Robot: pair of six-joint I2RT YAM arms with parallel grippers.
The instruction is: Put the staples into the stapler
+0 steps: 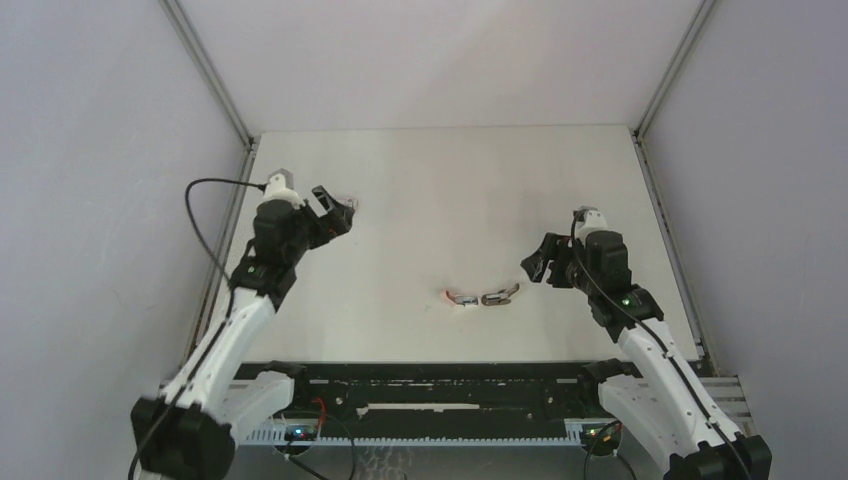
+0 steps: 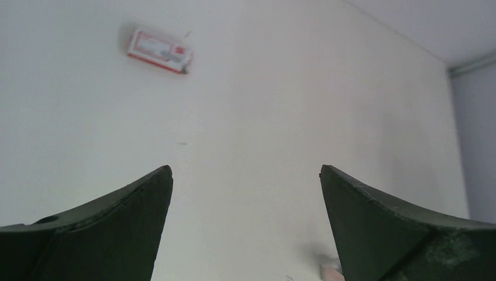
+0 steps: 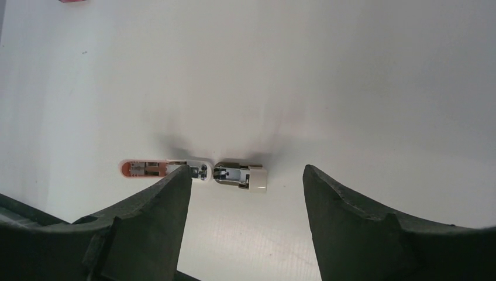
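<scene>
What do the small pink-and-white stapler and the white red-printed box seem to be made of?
Small pink-and-white stapler: likely smooth plastic, from its even colour, with greyish metal inside. Flat white red-printed box: probably matte cardboard, given its flat printed face; too blurred for certainty.

My top camera sits high behind my arm bases and looks down over the whole table (image 1: 420, 180). My left wrist camera faces low across the tabletop toward the distant staple box (image 2: 159, 51). My right wrist camera looks down from nearer on the opened stapler (image 3: 146, 168), which the top view shares.
</scene>
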